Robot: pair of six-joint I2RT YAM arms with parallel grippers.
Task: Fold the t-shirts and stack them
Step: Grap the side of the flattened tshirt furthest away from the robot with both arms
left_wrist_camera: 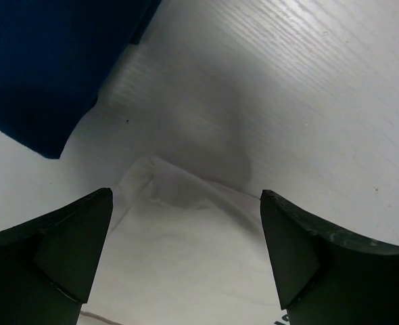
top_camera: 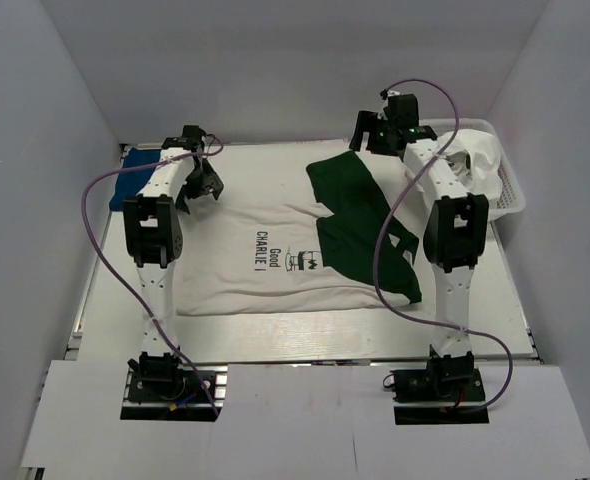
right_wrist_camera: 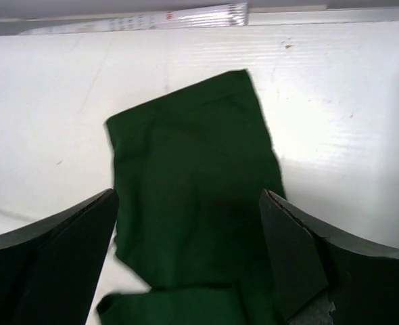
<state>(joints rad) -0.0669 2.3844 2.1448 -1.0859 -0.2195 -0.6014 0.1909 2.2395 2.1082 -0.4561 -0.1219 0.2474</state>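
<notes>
- The white tee [top_camera: 265, 270] lies spread on the table [top_camera: 275, 335], its print turned sideways. It is flat enough for its edges to be picked up, so the folding looks to be at an early stage.
- Its dark green sleeves [top_camera: 350, 190] are at the tee's right end. The far one lies spread out on the table past the body's far edge, though from overhead the layering is hard to read.
- The left gripper [left_wrist_camera: 186, 195] hangs over the tee's far left corner with its jaws spread wide and nothing between them. It is probably lined up to pinch that corner.
- The right gripper [right_wrist_camera: 186, 196] is likewise wide open and empty above the far green sleeve. The pair is likely set to lift the tee's far edge together.
- The blue tee [left_wrist_camera: 44, 61] sits just beyond the white tee's far left corner, apparently already folded, and is a likely base for the stack.
- A basket [top_camera: 510, 190] beyond the tee's right end holds white cloth [top_camera: 475, 160].
</notes>
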